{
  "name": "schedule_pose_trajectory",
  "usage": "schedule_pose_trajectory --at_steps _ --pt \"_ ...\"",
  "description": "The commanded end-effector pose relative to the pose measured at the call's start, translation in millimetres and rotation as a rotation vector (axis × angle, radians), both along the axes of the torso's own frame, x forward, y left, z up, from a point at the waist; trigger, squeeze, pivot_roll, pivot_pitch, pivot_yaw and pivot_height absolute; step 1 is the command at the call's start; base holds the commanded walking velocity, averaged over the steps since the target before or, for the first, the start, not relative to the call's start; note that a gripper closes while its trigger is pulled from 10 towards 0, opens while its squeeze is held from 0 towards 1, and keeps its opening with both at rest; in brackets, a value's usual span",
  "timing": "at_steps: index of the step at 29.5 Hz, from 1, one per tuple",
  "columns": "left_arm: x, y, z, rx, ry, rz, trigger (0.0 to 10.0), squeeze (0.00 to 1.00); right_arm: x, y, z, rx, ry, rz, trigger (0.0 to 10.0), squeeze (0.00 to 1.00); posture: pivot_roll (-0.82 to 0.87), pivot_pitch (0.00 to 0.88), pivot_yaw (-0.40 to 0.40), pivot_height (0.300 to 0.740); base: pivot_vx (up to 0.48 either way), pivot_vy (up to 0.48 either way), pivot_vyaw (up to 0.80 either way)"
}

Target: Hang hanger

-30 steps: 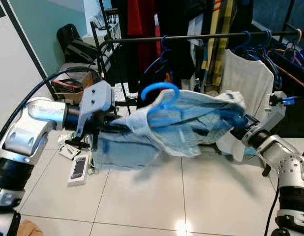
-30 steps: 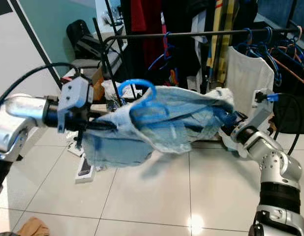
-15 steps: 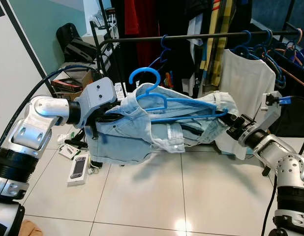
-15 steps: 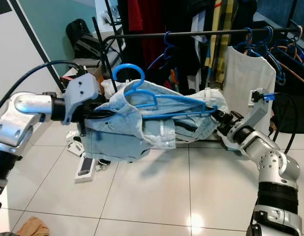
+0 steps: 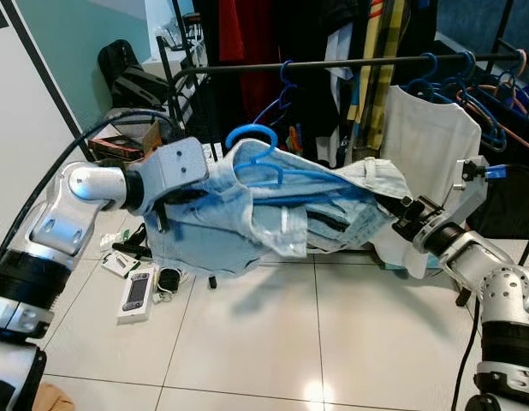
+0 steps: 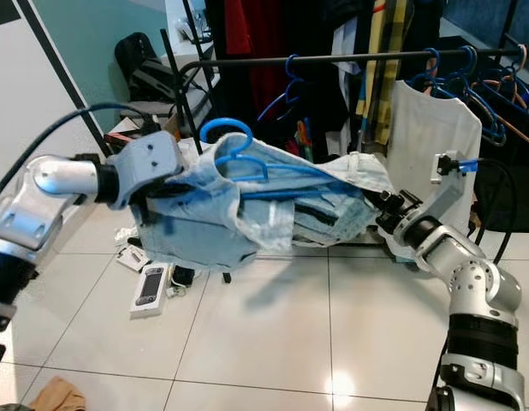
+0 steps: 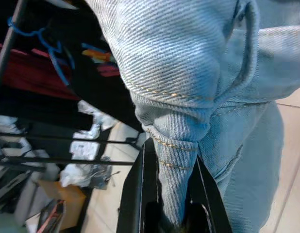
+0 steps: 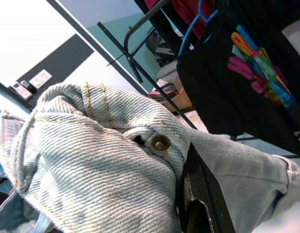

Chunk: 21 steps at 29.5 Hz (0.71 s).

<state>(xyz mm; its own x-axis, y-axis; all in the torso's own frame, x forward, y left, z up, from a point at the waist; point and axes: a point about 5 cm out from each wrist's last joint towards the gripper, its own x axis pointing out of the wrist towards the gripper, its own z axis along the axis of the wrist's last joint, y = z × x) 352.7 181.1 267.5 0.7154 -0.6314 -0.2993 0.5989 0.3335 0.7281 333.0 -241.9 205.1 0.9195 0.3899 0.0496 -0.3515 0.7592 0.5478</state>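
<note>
While we look down from the head, we see a light blue denim garment (image 5: pixel 273 214) stretched between our two arms in front of the clothes rack (image 5: pixel 350 62), with a blue hanger (image 5: pixel 264 163) threaded into it and its hook rising just above the cloth near our left side. Our left gripper (image 7: pixel 172 194) sits at the garment's left end, and the wrist view there adds what the head views hide: its two black fingers (image 7: pixel 140 189) are closed tight on a bunched fold of denim, with the floor tiles below it. Our right gripper (image 8: pixel 189 194) holds the opposite end, close beside a white garment (image 5: pixel 427 137) hanging on the rack. From the head the fingers are lost in the cloth, but the right wrist view shows one black finger (image 8: pixel 201 204) pressed against the waistband next to a brass button (image 8: pixel 160 142), pinching the denim. Beyond our left gripper, on the floor, lie a white box with a dark handheld device (image 5: pixel 138 291) pictured on it and some scattered clutter. Other blue hangers (image 5: pixel 470 86) hang on the rail above our right gripper, well apart from the one we carry.
</note>
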Motion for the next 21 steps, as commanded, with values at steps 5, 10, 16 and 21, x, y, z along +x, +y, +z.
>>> schedule_pose_trajectory --at_steps 5,10,16,21 --pt "11.1 30.6 2.2 0.013 -0.047 0.212 10.0 0.0 -1.5 -7.2 9.7 0.032 -0.042 -0.047 0.0 0.0 -0.06 0.0 0.092 0.74 0.0 0.0 0.0" --pt "14.8 31.9 7.1 -0.05 -0.084 0.264 10.0 0.0 -0.3 -2.3 4.0 0.035 -0.01 -0.039 0.0 0.0 -0.06 0.0 0.092 0.74 0.0 0.0 0.0" --pt "16.5 19.7 12.0 -0.173 -0.111 0.288 10.0 0.0 6.5 18.7 -13.2 0.026 0.093 -0.013 0.0 0.0 -0.05 0.0 0.085 0.74 0.0 0.0 0.0" --pt "3.9 -24.2 2.4 -0.236 -0.075 0.165 10.0 0.0 21.9 39.1 -12.6 0.023 0.129 -0.027 0.0 0.0 -0.05 0.0 0.078 0.74 0.0 0.0 0.0"
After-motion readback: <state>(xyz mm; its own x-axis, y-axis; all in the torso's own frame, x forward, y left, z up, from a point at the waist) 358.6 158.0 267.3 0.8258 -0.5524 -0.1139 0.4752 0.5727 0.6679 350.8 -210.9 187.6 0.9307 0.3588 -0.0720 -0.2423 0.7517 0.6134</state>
